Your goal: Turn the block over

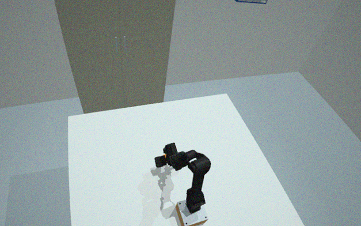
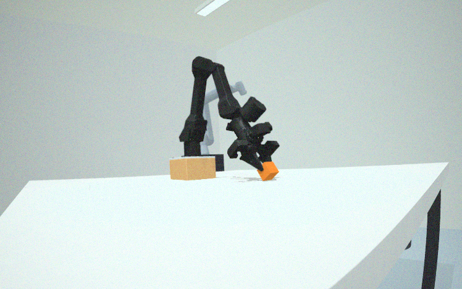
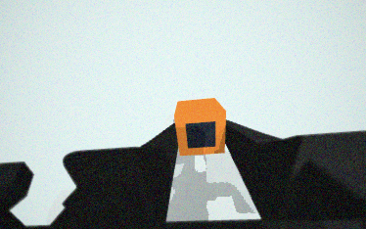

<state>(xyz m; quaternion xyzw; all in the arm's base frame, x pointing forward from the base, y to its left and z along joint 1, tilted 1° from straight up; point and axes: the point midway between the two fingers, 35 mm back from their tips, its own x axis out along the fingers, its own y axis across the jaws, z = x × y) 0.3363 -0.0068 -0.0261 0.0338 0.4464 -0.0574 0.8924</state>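
The orange block (image 2: 268, 171) (image 3: 198, 110) is held tilted, one lower corner close to the white table (image 1: 120, 136) (image 2: 170, 221); I cannot tell if it touches. Its dark square mark (image 3: 201, 135) shows in the wrist view, on the side facing back toward the palm and camera. My gripper (image 2: 266, 165) (image 3: 199, 125) is shut on the block, a finger on each side, and leans at a slant. In the top view only a sliver of the block (image 1: 165, 156) shows; the arm hides the rest.
The arm's base stands on a wooden box (image 1: 194, 224) (image 2: 192, 168) on the table, to the left of the block in the exterior view. A pale grey arm (image 2: 208, 119) shows behind my arm. A brown cabinet (image 1: 122, 66) stands beyond the table.
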